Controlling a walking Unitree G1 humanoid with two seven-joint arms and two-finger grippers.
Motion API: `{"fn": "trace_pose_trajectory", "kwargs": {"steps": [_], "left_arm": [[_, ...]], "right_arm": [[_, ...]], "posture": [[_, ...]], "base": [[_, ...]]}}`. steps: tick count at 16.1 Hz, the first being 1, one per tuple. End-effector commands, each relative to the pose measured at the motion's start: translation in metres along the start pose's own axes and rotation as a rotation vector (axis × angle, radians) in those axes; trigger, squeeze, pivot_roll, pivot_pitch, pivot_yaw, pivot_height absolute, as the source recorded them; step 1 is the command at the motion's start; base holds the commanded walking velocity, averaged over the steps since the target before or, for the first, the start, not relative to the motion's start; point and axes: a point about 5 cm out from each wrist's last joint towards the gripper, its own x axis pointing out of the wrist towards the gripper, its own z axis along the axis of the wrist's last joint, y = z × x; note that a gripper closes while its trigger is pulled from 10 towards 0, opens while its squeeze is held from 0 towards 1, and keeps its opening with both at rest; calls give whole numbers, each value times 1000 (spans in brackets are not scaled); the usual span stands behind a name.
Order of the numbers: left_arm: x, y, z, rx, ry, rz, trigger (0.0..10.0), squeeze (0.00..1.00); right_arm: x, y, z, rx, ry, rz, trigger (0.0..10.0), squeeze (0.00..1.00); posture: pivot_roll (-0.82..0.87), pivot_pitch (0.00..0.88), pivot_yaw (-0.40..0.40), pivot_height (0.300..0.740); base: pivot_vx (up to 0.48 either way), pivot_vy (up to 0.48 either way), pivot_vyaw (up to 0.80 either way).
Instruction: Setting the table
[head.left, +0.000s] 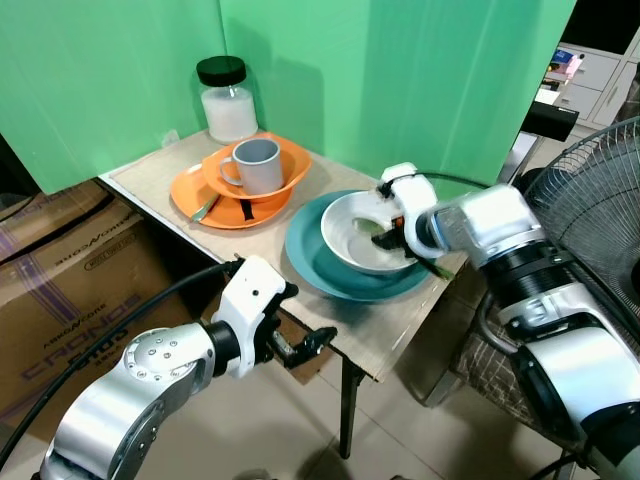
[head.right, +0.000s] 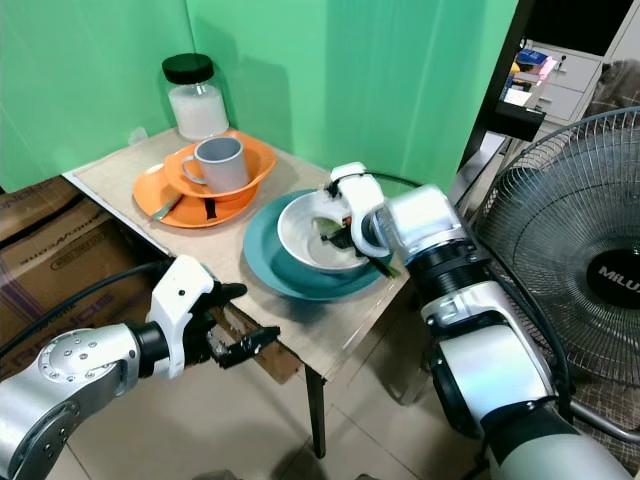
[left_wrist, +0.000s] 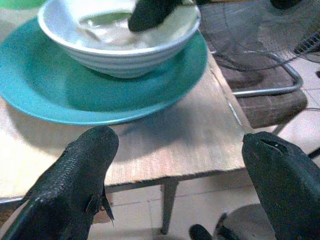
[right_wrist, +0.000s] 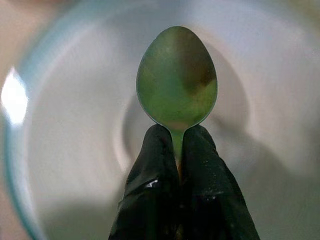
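One spoon (right_wrist: 176, 82), pinched at the neck between the closed fingers of the right gripper (right_wrist: 177, 150), hangs bowl-first inside the white bowl (head.left: 352, 222). White bowl sits on a teal plate (head.left: 305, 255) near the table's (head.left: 400, 325) front corner. Left gripper (head.left: 312, 346) hovers just off the table's front edge, below the teal plate, fingers (left_wrist: 80, 170) spread wide, holding nothing. Farther back on the table: grey mug (head.left: 256, 165) standing in an orange bowl (head.left: 290, 160), which rests on an orange plate (head.left: 185, 190). Behind them, a black-lidded jar (head.left: 228, 100) of white contents, against the green backdrop (head.left: 400, 70). Cardboard boxes (head.left: 70, 290) to the left; standing fan (head.left: 600, 200) to the right.
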Motion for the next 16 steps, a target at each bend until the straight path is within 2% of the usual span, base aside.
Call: {"fn": "trace_pose_trajectory", "kwargs": {"steps": [1,2,4,5,6,7,8,9,11,14,16], "left_arm": [[0,7,6,27,-38,63,10000,0],[0,13,11,38,-77,125,10000,0],[1,25,22,59,-146,249,10000,0],[3,27,27,65,-179,281,10000,0],[4,28,32,79,-208,333,10000,0],[5,34,36,121,-231,447,10000,0],[6,38,36,105,-246,515,10000,0],[7,38,36,83,-259,535,10000,0],[9,39,34,115,-260,565,10000,0],[7,42,30,106,-280,635,10000,0],[5,42,29,108,-285,630,10000,0]], "right_arm": [[-23,0,29,22,-191,28,0,0],[-37,0,33,12,-309,44,0,0],[-63,5,22,-12,-454,72,3686,0],[-77,9,9,-42,-538,47,4157,0],[-86,14,-4,-36,-588,36,10000,0],[-97,18,-19,30,-690,13,10000,0],[-103,20,-33,39,-719,-57,10000,0],[-103,22,-42,38,-719,-95,10000,0],[-103,22,-57,85,-732,-207,10000,0],[-106,21,-65,161,-802,-312,10000,0],[-105,20,-72,178,-831,-342,10000,0]], "posture": [[109,0,-1,740],[110,0,-3,740],[106,0,-2,740],[101,0,-1,740],[96,0,3,740],[82,0,13,740],[77,0,17,740],[62,0,30,740],[65,0,24,740],[82,0,4,740],[99,0,-7,740]], "base": [[0,0,0],[0,0,0],[0,0,0],[0,0,0],[0,0,0],[0,0,0],[0,0,0],[0,0,0],[0,0,-672],[0,0,-740],[0,0,-753]]}}
